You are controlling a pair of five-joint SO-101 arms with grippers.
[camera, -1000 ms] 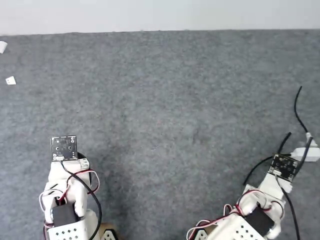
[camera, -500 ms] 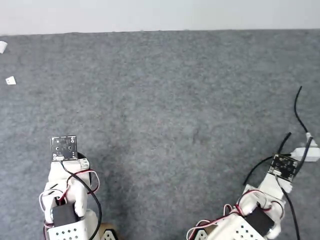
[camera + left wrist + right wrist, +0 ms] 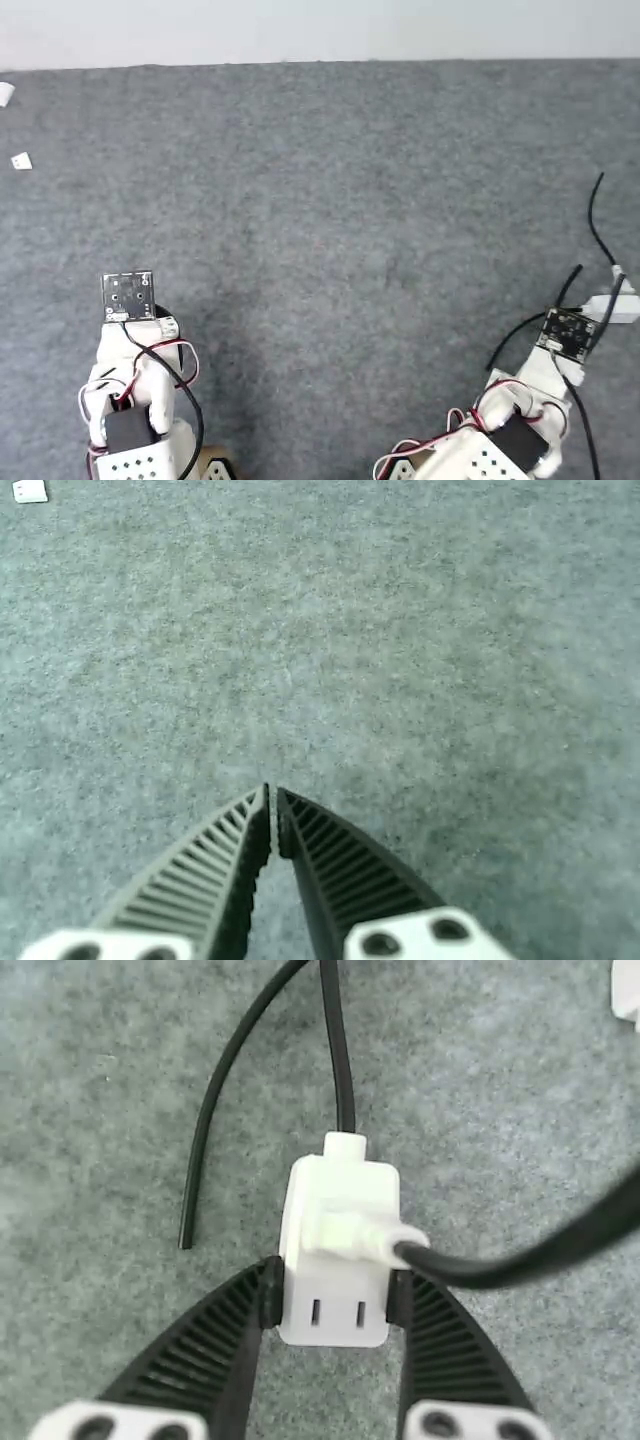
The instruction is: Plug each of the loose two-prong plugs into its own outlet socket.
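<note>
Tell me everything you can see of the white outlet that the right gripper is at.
The outlet is a white, boxy plastic block with rounded corners. It lies flat on the grey carpet. Its top has a free pair of slots at the end nearer the gripper. Beyond them a white plug appears seated, and the black plug cord runs off sideways. A black outlet cord leaves the far end. The right gripper has a finger against each side of the near end.
</note>
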